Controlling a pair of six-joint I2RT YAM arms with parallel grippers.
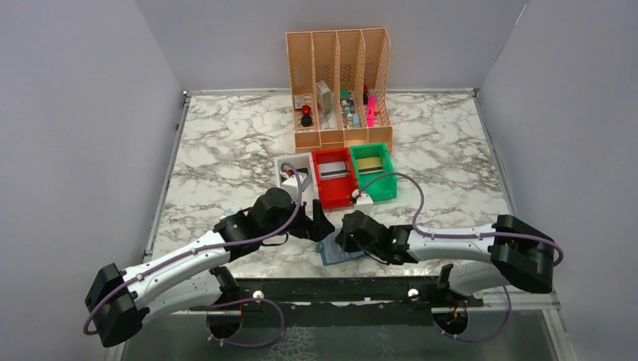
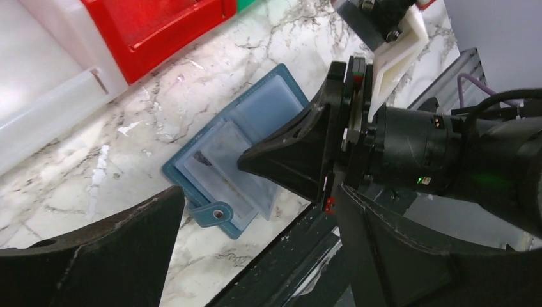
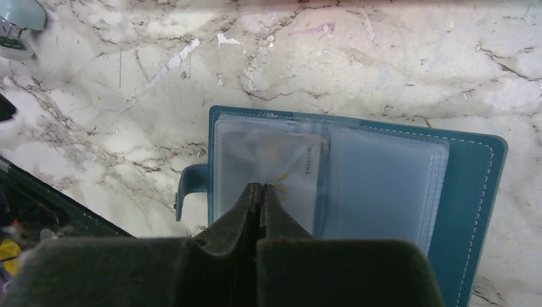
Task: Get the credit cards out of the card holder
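We are at the pulling-out step. The card holder (image 3: 473, 192) lies open and flat on the marble table (image 1: 226, 150), close to its near edge, between the two arms. Through the clear pocket on the snap tab (image 3: 192, 185) side we see one card (image 3: 281, 166) tucked inside, with pale lettering on it.

The right gripper (image 3: 261, 188) is closed tight, its tips meeting over the middle of that pocket. We cannot tell whether they pinch the card's edge or only press on the plastic. The left gripper (image 2: 260, 190) hangs just beside the holder with its jaws spread wide, holding nothing.

We judge that the next move calls for a straight slide of the card out along the pocket (no lifting, or the whole holder comes up too). The left gripper would do well to pin the far half down first.
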